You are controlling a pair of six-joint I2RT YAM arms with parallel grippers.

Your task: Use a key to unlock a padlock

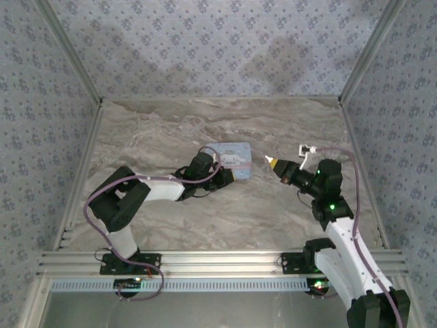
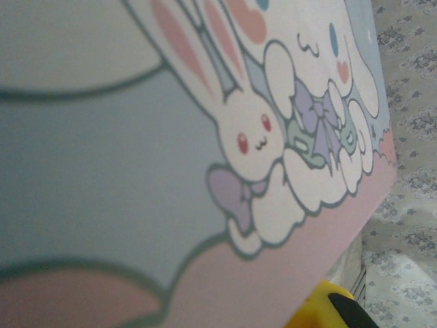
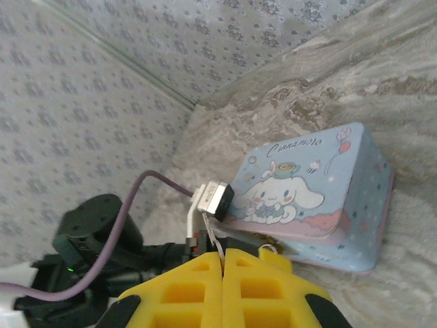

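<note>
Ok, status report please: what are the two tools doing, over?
Right tool shut on thin metal sliver, likely the key, short of the tin. Left tool against the tin, grip unclear. Padlock's state unreadable. Path to tin clear.

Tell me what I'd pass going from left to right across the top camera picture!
First the left arm, then the cartoon tin, the right gripper, and last the right arm.

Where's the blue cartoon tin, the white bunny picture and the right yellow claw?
blue cartoon tin (image 3: 307, 188): right wrist view, on its pictured lid.
white bunny picture (image 2: 249, 137): left wrist view, on the bunny's face.
right claw (image 3: 222, 260): right wrist view, where its fingertips meet.
</note>
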